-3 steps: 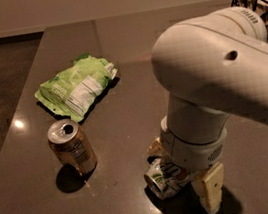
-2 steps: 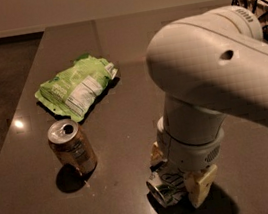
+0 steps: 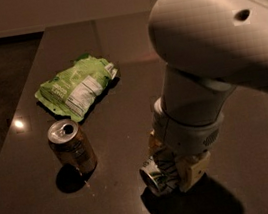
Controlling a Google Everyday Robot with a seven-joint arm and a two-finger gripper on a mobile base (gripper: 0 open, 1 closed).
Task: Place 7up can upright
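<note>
The 7up can [image 3: 153,178], white and green with a silver end, lies tilted on its side low on the dark table [image 3: 114,46], its end facing front-left. My gripper [image 3: 174,172] hangs under the big white arm [image 3: 214,40] and is shut on the can's body. One cream finger [image 3: 194,173] shows on the can's right side. The rest of the can is hidden by the wrist.
A brown-gold can [image 3: 72,147] stands upright with an open top to the left of the gripper. A green snack bag [image 3: 77,85] lies flat behind it. The table's left edge [image 3: 17,104] runs diagonally, with dark floor beyond.
The arm has stayed roughly in place over the 7up can, and the cream finger has drawn in against the can's side. The brown-gold can and the bag have not moved.
</note>
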